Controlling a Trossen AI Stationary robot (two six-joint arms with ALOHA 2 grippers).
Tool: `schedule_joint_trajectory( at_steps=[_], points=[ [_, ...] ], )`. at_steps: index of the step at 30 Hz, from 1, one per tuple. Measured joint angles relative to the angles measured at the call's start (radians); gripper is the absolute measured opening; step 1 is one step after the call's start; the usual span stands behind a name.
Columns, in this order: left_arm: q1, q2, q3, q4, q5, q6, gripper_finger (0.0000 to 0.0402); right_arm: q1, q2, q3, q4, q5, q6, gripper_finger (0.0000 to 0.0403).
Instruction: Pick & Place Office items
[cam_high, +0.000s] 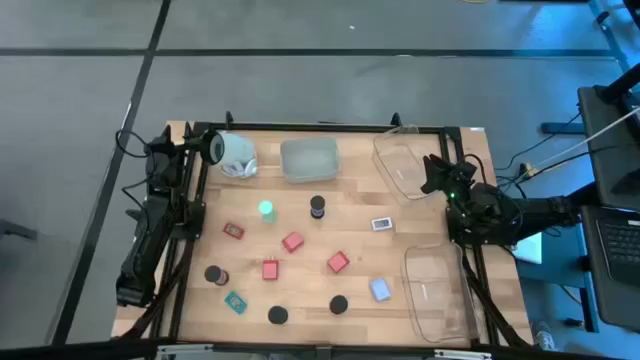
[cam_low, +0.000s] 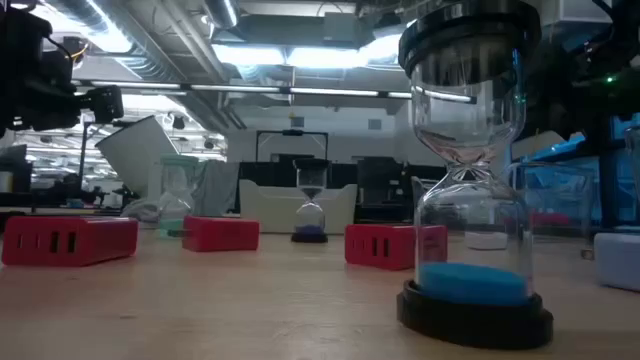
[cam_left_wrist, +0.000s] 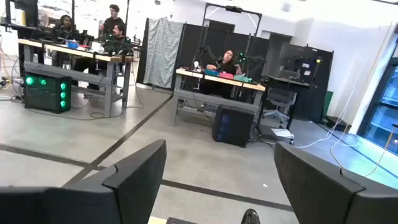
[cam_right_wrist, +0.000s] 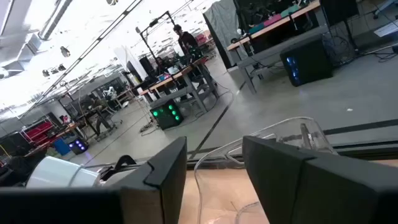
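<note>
Both end effectors are parked released, empty. The hourglass (cam_low: 470, 170) is judged fragile, slippery; its black caps should be gripped.

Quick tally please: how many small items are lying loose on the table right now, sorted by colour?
Red blocks: 4
Black-capped hourglasses: 4
Green-glowing round one: 1
Pale blue-white rectangles: 2
Teal rectangle: 1
Total: 12, none yet in the clear trays.

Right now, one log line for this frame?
left gripper: open, parked, empty | right gripper: open, parked, empty | office items: on table, untouched
</note>
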Motion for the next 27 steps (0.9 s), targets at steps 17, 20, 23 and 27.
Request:
schedule_joint_trajectory(
  at_steps=[17,20,23,27],
  points=[
    [0.000,0.000,0.000,0.002,0.000,-0.002,0.0296,0.000,0.000,0.000,0.000,0.000,-0.003,0.0161],
    [0.000,0.000,0.000,0.002,-0.003,-0.001,0.0296,0.000,0.000,0.000,0.000,0.000,-0.003,0.0161],
    [0.000,0.000,0.000,0.003,0.000,-0.001,0.0296,0.000,0.000,0.000,0.000,0.000,-0.003,0.0161],
    [0.000,0.000,0.000,0.011,0.007,-0.001,0.0296,0.000,0.000,0.000,-0.003,-0.003,-0.003,0.0161]
  ],
)
